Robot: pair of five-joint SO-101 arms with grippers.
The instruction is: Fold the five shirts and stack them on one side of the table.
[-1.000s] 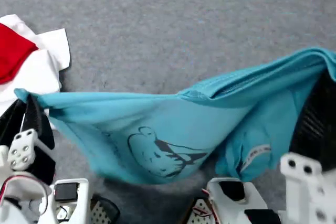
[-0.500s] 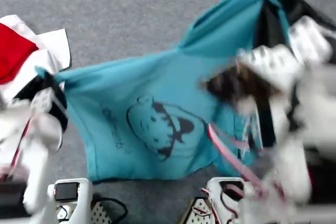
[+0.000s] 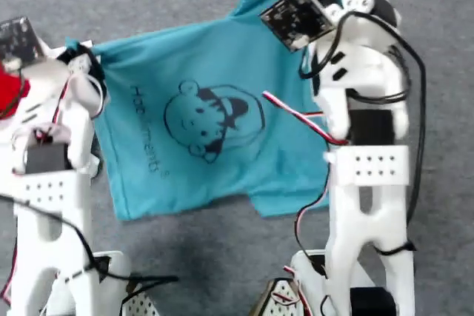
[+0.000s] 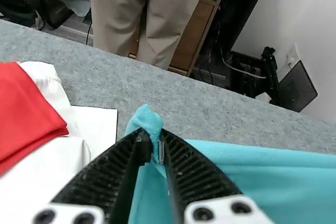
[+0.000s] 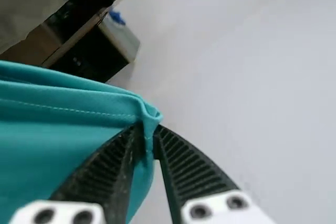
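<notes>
Left jaws and right jaws clamp the teal shirt [image 3: 207, 109], stretched sideways between them, hem toward the left.

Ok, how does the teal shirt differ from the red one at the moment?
The teal shirt is pinched at two edges by the left gripper and the right gripper and spread between them. The red shirt lies on a white garment with no gripper on it. The teal shirt shows a dark cartoon print; the red shirt's visible part is plain. Both are over the grey table.
</notes>
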